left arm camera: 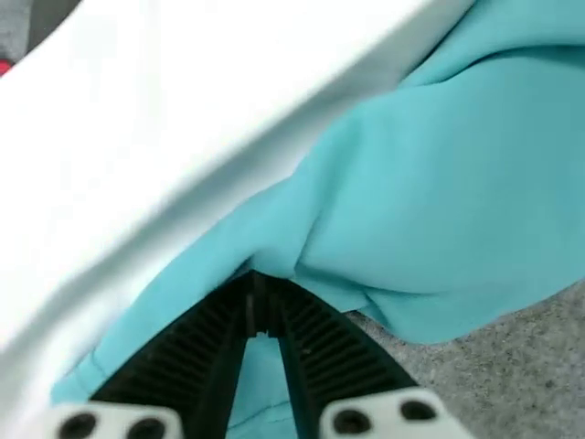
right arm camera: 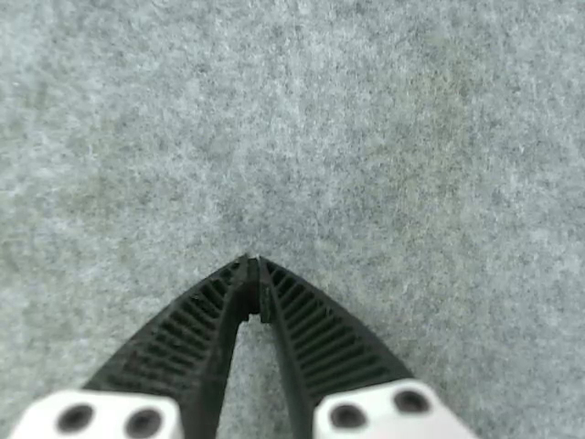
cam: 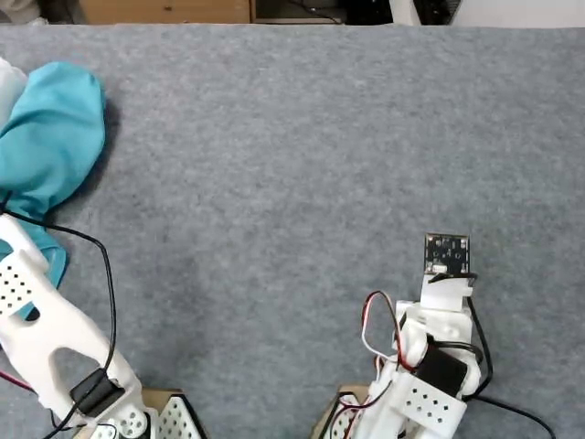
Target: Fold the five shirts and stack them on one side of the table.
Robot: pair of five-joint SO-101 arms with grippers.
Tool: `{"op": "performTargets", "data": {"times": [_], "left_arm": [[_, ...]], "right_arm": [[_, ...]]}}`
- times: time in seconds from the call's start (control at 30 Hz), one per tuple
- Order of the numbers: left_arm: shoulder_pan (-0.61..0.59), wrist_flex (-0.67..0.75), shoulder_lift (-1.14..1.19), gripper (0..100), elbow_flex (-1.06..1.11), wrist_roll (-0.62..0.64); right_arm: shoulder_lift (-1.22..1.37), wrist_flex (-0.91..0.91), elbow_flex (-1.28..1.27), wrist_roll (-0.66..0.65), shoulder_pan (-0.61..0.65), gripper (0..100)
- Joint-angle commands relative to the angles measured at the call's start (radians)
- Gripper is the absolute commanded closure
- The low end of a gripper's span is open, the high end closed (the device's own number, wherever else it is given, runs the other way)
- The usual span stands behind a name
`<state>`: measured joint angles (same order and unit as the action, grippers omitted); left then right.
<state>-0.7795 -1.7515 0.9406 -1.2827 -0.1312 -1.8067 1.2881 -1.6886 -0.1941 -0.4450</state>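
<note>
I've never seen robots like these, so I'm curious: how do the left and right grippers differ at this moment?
The left gripper has its tips against a teal shirt, with white cloth beside it; the right gripper points at the grey table. From above, the left arm stretches toward the shirt, while the right arm sits folded near its base. Both grippers are shut.

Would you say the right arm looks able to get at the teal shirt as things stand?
Probably not: nothing blocks the way, but the teal shirt lies at the table's left edge, far from the right tool.
</note>
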Motion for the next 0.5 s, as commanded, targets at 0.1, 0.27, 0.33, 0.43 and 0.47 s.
{"op": "performTargets", "data": {"times": [0.1,0.27,0.33,0.43,0.47], "left_arm": [[0.014,-0.014,-0.328,98,0.161,-0.037],[0.046,0.011,-0.585,98,0.377,-0.083],[0.021,0.023,-0.638,98,0.414,-0.08],[0.008,0.026,-0.664,98,0.425,-0.083],[-0.003,0.037,-0.653,98,0.433,-0.08]], "right_arm": [[-0.056,0.005,-0.002,-0.005,-0.013,99.3],[-0.056,0.005,-0.002,-0.005,-0.013,99.3],[-0.056,0.005,-0.002,-0.005,-0.013,99.3],[-0.056,0.005,-0.002,-0.005,-0.013,99.3],[-0.056,0.005,-0.002,-0.005,-0.013,99.3]]}}
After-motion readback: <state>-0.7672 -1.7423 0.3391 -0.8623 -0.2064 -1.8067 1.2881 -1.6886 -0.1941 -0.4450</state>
